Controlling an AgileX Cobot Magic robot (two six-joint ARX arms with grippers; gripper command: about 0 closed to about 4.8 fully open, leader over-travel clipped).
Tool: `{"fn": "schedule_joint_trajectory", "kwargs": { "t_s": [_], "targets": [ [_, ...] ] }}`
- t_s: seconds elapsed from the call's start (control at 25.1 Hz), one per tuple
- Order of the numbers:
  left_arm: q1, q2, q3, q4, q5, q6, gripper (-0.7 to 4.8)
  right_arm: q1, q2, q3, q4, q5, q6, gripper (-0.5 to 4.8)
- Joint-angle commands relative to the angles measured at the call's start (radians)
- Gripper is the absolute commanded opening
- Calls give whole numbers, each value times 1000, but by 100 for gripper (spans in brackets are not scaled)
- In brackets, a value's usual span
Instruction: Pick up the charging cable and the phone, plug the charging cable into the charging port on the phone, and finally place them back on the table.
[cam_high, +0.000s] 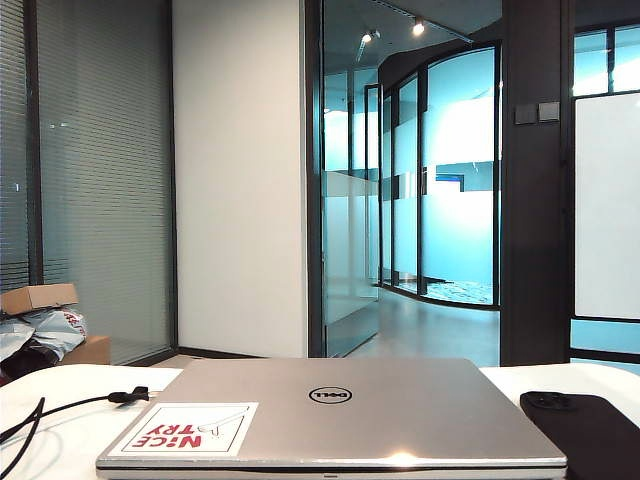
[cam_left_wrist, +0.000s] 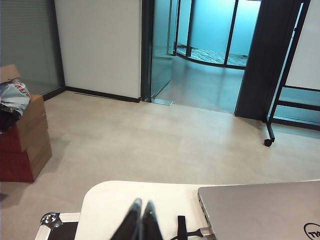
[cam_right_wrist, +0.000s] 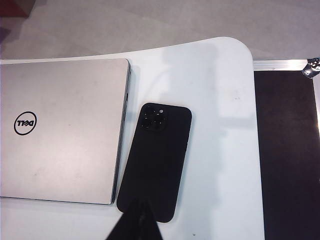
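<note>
Phone (cam_right_wrist: 156, 159): rigid, slick, thin slab, flat on the table (cam_right_wrist: 220, 100), just ahead of your shut right gripper (cam_right_wrist: 136, 222); grip its long edges. Charging cable (cam_left_wrist: 184, 229): limp, light, beside your shut left gripper (cam_left_wrist: 141, 212); pinch near the plug.

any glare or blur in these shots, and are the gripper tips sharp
Exterior view: a bright glare spot on the closed silver laptop lid front edge; ceiling spotlights flare. Left wrist view: shut left gripper looks soft. Right wrist view: shut right gripper is a dark blur over the flat black phone.
</note>
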Motion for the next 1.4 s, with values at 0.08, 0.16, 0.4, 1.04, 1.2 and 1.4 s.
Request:
{"fn": "schedule_joint_trajectory", "kwargs": {
  "t_s": [0.08, 0.16, 0.4, 1.04, 1.2, 1.4],
  "targets": [
    [-1, 1, 0, 12, 2, -5, -5, 1, -3, 3, 12, -1, 0, -5],
    [-1, 1, 0, 13, 2, -5, -5, 1, -3, 3, 12, -1, 0, -5],
    [-1, 1, 0, 13, 2, -5, -5, 1, -3, 3, 12, -1, 0, -5],
    [-1, 1, 0, 13, 2, -5, -5, 2, -75, -60, 322, 238, -142, -5],
    [-1, 1, 0, 13, 2, -5, -5, 2, -278, -294, 708, 262, -144, -5],
    [-1, 1, 0, 13, 2, -5, -5, 1, -487, -470, 758, 272, -193, -5]
  ]
}}
